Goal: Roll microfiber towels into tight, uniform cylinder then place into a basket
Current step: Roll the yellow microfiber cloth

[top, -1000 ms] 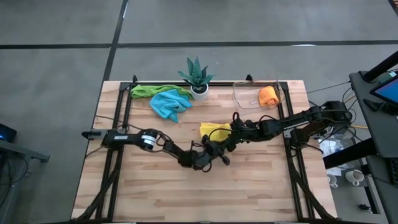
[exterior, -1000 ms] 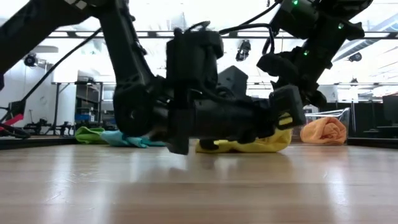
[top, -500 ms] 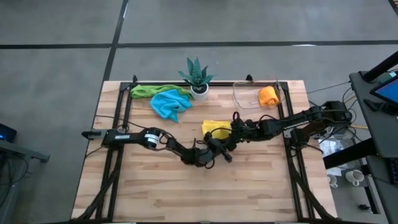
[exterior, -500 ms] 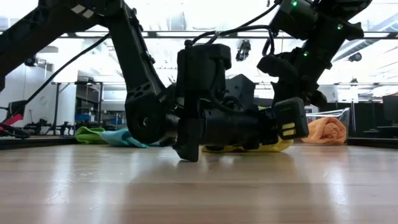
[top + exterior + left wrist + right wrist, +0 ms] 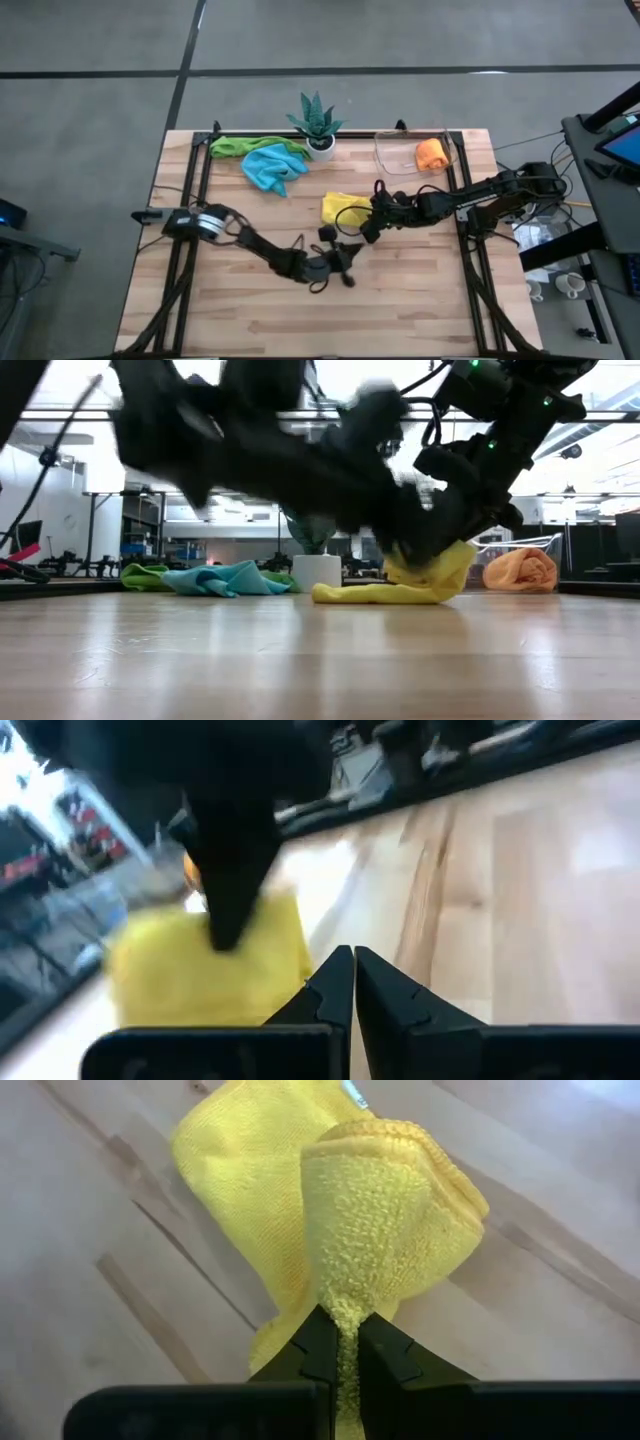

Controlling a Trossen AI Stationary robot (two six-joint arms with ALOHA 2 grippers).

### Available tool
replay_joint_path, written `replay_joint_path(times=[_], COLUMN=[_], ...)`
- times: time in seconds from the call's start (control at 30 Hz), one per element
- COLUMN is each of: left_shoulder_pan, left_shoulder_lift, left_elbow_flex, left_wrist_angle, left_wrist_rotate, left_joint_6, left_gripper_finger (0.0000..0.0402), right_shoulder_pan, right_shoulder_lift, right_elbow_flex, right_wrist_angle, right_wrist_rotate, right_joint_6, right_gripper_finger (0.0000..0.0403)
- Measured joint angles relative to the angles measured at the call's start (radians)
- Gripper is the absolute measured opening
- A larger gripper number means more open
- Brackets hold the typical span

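Observation:
A yellow towel [image 5: 340, 208] lies crumpled mid-table, with my right gripper [image 5: 366, 228] shut on its right end. My left gripper [image 5: 338, 256] is shut and empty; it hovers just on the near side of that towel, and its closed fingertips [image 5: 352, 960] point toward it. A blue towel [image 5: 272, 166] and a green towel [image 5: 240, 146] lie loose at the far left. The clear basket [image 5: 392, 152] stands at the far right, and a rolled orange towel [image 5: 431, 154] lies in it. My right gripper pinches a bunched, folded-over edge of the yellow towel [image 5: 342, 1302] between its two fingers, several layers thick. The fingers slant down from the table's right side. The pinched end [image 5: 447, 563] is raised off the wood while the rest of the towel [image 5: 365, 593] lies slack on the table.
A spiky potted plant in a white pot [image 5: 318, 125] stands at the far edge between the loose towels and the basket. Dark rails [image 5: 203, 180] run along the table's left and right sides. Bare wood [image 5: 400, 300] stretches across the near half.
My left gripper has pulled back from the yellow towel toward the table's near edge, rising and rolling about its own axis, and has stayed shut. The yellow towel, which it partly hid in the low view, now shows with its right end held up.

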Motion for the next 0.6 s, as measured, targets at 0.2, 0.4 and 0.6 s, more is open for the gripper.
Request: replay_joint_path(times=[0.2,0.4,0.6], left_shoulder_pan=[0.043,0.327,0.493], left_shoulder_lift=[-0.301,-0.456,-0.394], left_elbow_flex=[-0.202,-0.271,-0.275], left_wrist_angle=[-0.131,-0.476,-0.537], left_wrist_rotate=[0.017,0.447,0.664], left_joint_6=[0.069,-0.106,-0.107], left_gripper_finger=[0.0000,0.0000,0.0000], right_shoulder_pan=[0.000,-0.016,-0.030], right_shoulder_lift=[0.000,-0.001,-0.001], right_elbow_flex=[0.001,0.001,0.001], right_wrist_angle=[-0.001,0.005,0.011], right_wrist_rotate=[0.014,0.027,0.072], right_joint_6=[0.000,0.003,0.027], right_gripper_finger=[0.0013,0.0013,0.0013])
